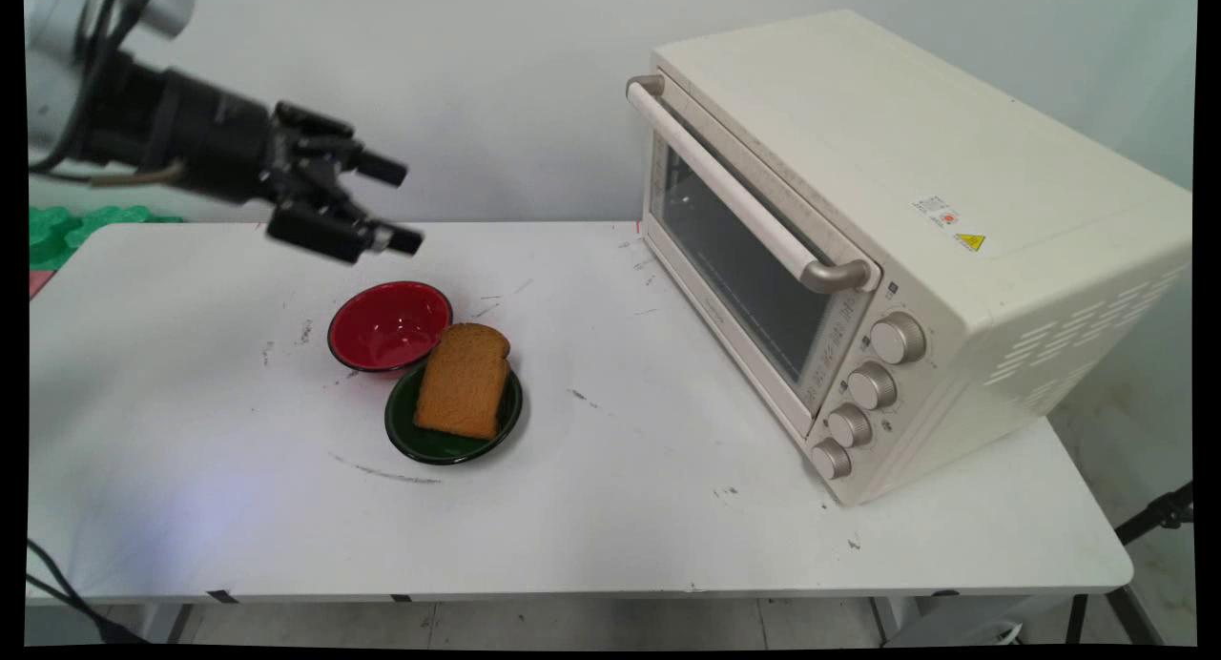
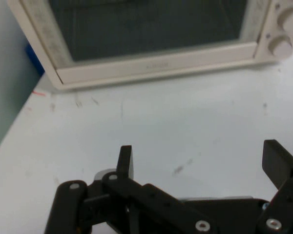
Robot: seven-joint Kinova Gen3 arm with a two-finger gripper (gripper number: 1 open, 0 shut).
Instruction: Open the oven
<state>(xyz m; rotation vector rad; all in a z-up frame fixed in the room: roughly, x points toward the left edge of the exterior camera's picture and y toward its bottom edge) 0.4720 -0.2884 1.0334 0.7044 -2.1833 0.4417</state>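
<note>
Jaws spread wide, nothing between them. Gripper (image 1: 399, 205) hangs in air above table (image 1: 191, 450) rear left, pointed toward toaster oven (image 1: 906, 212), whose door is shut. Nearest thing: red bowl (image 1: 389, 325), below gripper, apart from it. Bread slice (image 1: 463, 381) lies tilted on green plate (image 1: 448, 443), upper edge overhanging the rim. Plate touches bowl.

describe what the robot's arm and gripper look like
The gripper is black, with two blocky fingers on a bare linkage of bars joined by silver pins. Behind it sits a black cylindrical wrist, then a white arm link. Dark cables run along the arm.
</note>
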